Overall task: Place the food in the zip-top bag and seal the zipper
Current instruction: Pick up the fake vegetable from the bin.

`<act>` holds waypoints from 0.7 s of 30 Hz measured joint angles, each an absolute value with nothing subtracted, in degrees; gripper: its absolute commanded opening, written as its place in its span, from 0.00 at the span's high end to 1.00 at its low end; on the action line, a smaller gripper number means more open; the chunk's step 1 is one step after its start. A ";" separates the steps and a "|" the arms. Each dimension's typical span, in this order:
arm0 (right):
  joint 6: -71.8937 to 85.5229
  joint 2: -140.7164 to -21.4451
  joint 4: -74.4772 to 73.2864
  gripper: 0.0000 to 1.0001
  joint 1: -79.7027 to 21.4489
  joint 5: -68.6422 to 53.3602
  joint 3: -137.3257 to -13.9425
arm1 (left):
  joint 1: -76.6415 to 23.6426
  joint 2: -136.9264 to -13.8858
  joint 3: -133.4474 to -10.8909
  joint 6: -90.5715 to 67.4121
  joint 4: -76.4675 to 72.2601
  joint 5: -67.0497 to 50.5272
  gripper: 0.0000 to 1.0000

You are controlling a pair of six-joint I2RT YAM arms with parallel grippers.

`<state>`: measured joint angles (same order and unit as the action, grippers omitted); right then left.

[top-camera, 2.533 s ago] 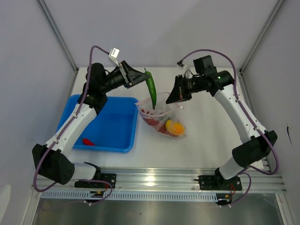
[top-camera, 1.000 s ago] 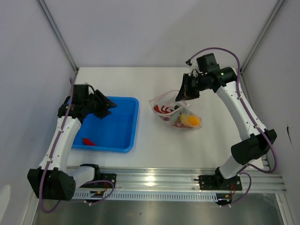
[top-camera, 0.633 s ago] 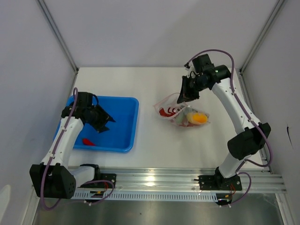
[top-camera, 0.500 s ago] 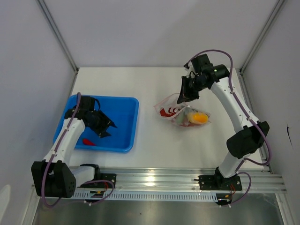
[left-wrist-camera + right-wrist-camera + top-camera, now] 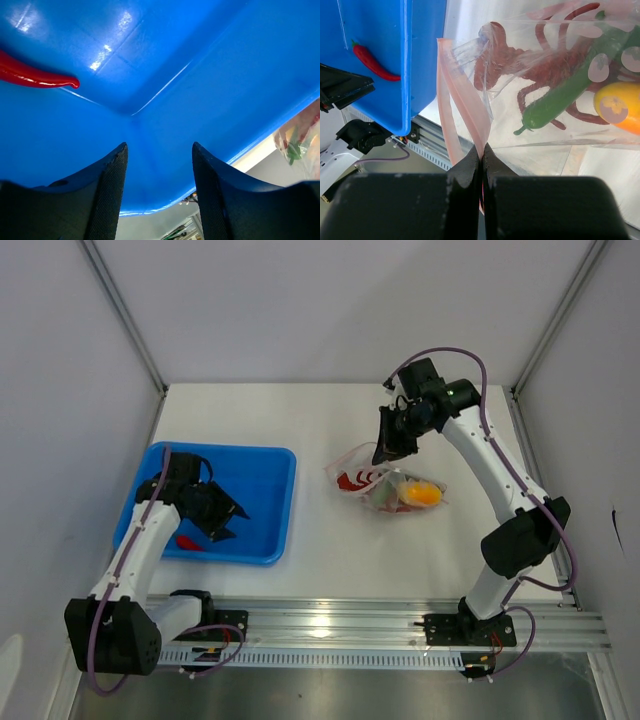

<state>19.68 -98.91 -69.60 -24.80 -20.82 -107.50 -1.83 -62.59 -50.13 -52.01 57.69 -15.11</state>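
White tabletop (image 5: 320, 420), from above: the left gripper (image 5: 233, 524), jaws parted and empty, hangs in the blue tray (image 5: 272, 462), a lone red chili pepper (image 5: 188, 541) lying crosswise just to its left, while the right gripper (image 5: 481, 148) clamps the zipper (image 5: 469, 117) of the zip-top bag (image 5: 385, 490).

Left tool (image 5: 158, 150), jaws parted, above blue tray (image 5: 210, 75) corner, red chili (image 5: 30, 75) beyond

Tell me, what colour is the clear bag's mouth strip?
Pale pink. The thin strip shows best in right wrist view.
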 measured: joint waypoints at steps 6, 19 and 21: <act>19.70 -98.91 -69.60 1.00 -25.02 -20.80 -107.50 | -1.80 -62.11 -50.13 -52.10 59.75 -13.23 0.41; 19.38 -98.91 -69.60 1.00 -26.15 -19.00 -107.50 | -1.78 -67.18 -52.73 -49.82 66.02 -4.78 0.20; 19.29 -98.91 -69.60 1.00 -26.15 -18.81 -107.50 | -1.78 -68.69 -53.19 -49.47 66.87 -2.20 0.20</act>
<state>19.29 -98.91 -69.60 -26.15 -18.81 -107.50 -1.78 -68.69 -53.19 -49.47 66.87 -2.20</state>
